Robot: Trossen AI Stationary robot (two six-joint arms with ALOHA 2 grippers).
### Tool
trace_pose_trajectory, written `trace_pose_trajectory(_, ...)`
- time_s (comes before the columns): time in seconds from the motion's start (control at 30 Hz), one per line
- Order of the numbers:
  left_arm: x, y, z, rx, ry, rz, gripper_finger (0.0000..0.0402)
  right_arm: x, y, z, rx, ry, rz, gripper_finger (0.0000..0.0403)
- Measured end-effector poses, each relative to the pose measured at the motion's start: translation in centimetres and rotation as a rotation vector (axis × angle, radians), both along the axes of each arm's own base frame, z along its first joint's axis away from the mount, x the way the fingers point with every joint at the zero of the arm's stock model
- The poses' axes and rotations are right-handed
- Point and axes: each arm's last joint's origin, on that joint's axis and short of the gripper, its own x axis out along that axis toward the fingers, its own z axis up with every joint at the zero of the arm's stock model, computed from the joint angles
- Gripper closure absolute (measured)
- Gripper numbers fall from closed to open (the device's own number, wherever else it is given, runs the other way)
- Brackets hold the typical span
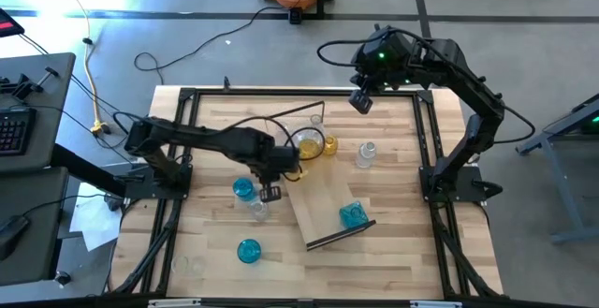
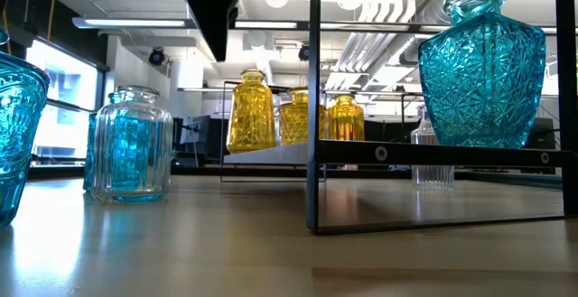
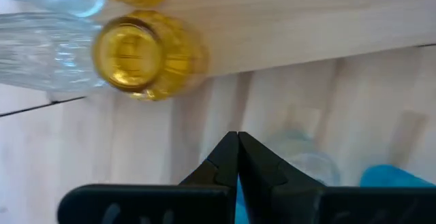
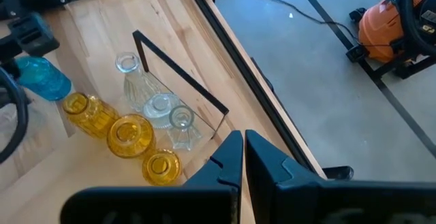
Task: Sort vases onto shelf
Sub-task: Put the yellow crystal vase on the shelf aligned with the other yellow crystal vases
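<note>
Amber vases [image 1: 316, 145] stand together at the far end of the shelf [image 1: 328, 210], and one blue vase [image 1: 352, 215] stands at its near end by the dark rim. In the right wrist view I see three amber ones [image 4: 126, 135] in a row and clear vases [image 4: 162, 110] just behind them on the same end. On the table beside the shelf there are a blue vase [image 1: 243, 189] and a clear one [image 1: 257, 208] near the left gripper [image 1: 270, 193], another blue vase [image 1: 248, 250] nearer to the front edge, and a clear vase [image 1: 366, 154] to the right of the amber group. The left gripper hangs over the table between the shelf and the blue vase; in its wrist view the fingers [image 3: 221, 163] are pressed together and hold nothing. The right gripper [image 1: 361, 101] waits high over the far edge of the table, also fully closed and empty. I judge that the sorting is about half done and I am between two vases. For the next move I must open the left fingers, go down around the neck of the nearest blue vase, and carry it to the blue end without touching its clear neighbour.
</note>
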Motion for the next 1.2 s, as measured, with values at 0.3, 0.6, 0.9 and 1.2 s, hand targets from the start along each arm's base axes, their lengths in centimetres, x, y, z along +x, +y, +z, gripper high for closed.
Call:
trace_pose_trajectory(0.3, 1.0, 0.4, -1.7, 0.056, 0.051, 0.029, 0.0401, -0.1, 0.0, -0.1, 0.004, 0.009, 0.0, 0.0403)
trace_pose_trajectory(0.6, 1.6, 1.1, -2.7, 0.055, 0.056, 0.037, 0.0401, -0.1, 0.0, -0.1, 0.004, 0.01, 0.001, 0.0403)
trace_pose_trajectory(0.9, 1.9, 2.0, -2.8, 0.053, 0.025, 0.057, 0.0401, -0.1, 0.0, -0.1, 0.003, 0.01, 0.001, 0.0403)
trace_pose_trajectory(1.2, 2.0, 3.1, -2.8, 0.055, 0.016, 0.076, 0.0401, -0.1, 0.0, -0.1, 0.003, 0.01, 0.001, 0.0403)
